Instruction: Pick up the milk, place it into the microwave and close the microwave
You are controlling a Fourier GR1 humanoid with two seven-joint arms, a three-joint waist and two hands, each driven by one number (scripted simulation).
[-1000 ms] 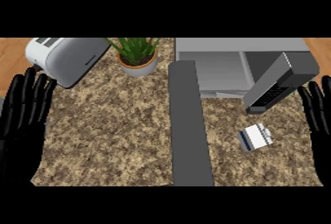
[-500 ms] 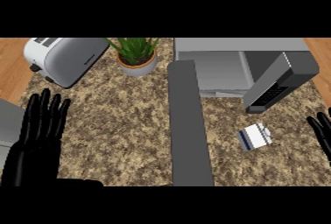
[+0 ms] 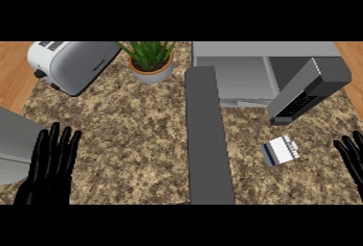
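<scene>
Both hands have dropped nearer since a second ago, left hand point(image 3: 50, 166) and right hand point(image 3: 352, 156) fingers straight and apart, the milk carton point(image 3: 281, 151) untouched before the open microwave point(image 3: 266, 72).

The left hand point(image 3: 50, 168) shows at the lower left of the head view, palm facing down, its black fingers point(image 3: 55, 144) straight and held slightly apart, pointing up the view and leaning slightly to the right. It holds nothing. The grey left forearm shows at the far left edge, beside the hand. The right hand point(image 3: 352, 158) shows only in part at the right edge: a few straight black fingers pointing up, holding nothing. Its forearm is out of view.
</scene>
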